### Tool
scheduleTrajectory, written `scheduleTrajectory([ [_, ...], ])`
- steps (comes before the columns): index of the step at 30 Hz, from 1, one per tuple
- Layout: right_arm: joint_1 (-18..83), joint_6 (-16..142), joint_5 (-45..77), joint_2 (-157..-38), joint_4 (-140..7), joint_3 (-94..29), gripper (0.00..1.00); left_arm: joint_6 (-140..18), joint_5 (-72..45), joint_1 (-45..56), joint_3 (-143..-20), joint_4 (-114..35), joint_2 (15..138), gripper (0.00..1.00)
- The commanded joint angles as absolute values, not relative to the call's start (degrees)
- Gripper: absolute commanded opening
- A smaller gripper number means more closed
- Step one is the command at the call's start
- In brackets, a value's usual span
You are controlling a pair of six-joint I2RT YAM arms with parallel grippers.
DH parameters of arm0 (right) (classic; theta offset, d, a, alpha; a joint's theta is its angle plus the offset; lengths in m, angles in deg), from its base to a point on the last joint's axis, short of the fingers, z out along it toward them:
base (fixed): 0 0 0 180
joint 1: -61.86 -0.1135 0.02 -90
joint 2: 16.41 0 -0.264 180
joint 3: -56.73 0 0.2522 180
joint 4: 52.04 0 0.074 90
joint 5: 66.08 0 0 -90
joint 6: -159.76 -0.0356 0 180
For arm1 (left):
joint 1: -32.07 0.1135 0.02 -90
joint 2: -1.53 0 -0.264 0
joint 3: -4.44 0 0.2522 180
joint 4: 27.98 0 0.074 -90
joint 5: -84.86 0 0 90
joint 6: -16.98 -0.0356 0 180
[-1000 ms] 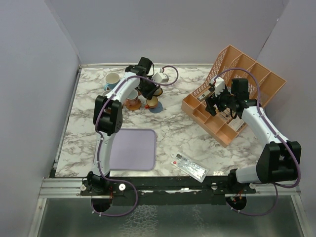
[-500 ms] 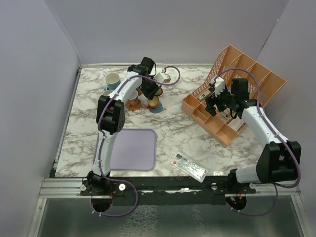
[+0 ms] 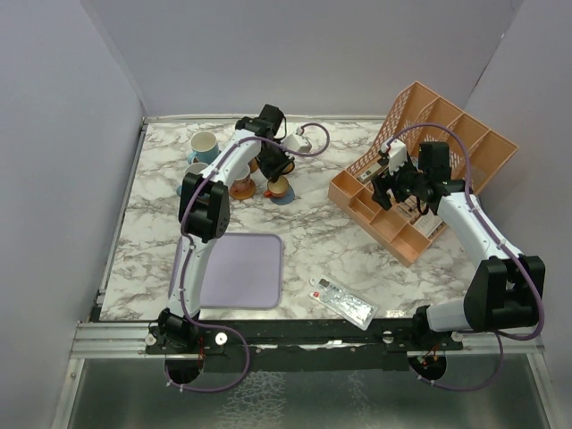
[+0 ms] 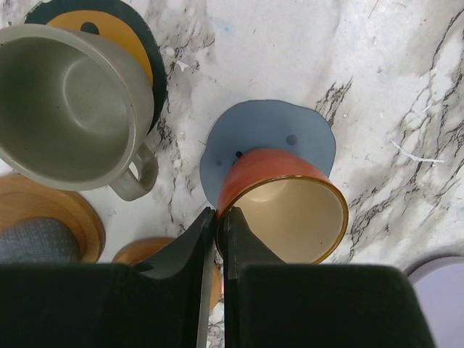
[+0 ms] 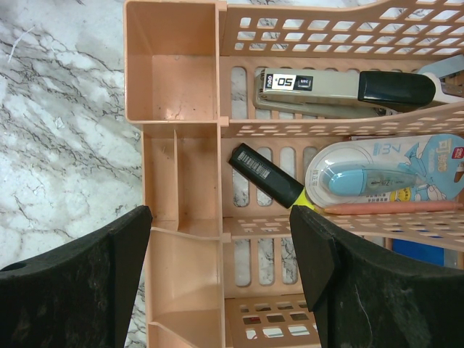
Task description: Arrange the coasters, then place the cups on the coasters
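Marble table (image 3: 340, 241), top view: cups and coasters are bunched far left under the left gripper (image 3: 271, 166). The right gripper (image 3: 388, 184) hangs over the orange organiser (image 3: 451, 134).

Left wrist: jaws look pinched shut on the orange cup (image 4: 283, 210) at its rim. The cup is over the grey-blue coaster (image 4: 290, 130). The grey cup (image 4: 72, 109) sits on the dark green and yellow-orange coaster (image 4: 109, 25).

Right wrist: fingers spread wide, nothing held.

Probably midway; the other cups are unclear.

A white marble-patterned worktop (image 3: 313, 232) with grey veins fills the middle of the top view. 3 plain, pale lavender-grey walls box it in: a back wall (image 3: 304, 54), a left wall (image 3: 54, 179) and a right wall (image 3: 536, 89). A silver metal rail (image 3: 116, 338) runs along the near edge, with a dull grey surface (image 3: 295, 402) below it. The light is soft and even, and shadows are faint.
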State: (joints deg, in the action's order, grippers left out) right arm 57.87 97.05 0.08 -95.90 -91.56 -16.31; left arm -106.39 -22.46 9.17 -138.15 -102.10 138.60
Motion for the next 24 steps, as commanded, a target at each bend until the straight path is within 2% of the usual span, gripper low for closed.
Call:
scheduleTrajectory([
  [1,58.34,97.31,-0.78,-94.79,-91.51,-17.14,0.79,-107.20,-21.04,8.61,-140.59,-103.96,139.79,0.01],
  [24,58.34,97.43,-0.67,-94.81,-91.51,-17.14,0.79,-107.13,-19.43,7.45,-145.75,-103.85,139.86,0.50],
])
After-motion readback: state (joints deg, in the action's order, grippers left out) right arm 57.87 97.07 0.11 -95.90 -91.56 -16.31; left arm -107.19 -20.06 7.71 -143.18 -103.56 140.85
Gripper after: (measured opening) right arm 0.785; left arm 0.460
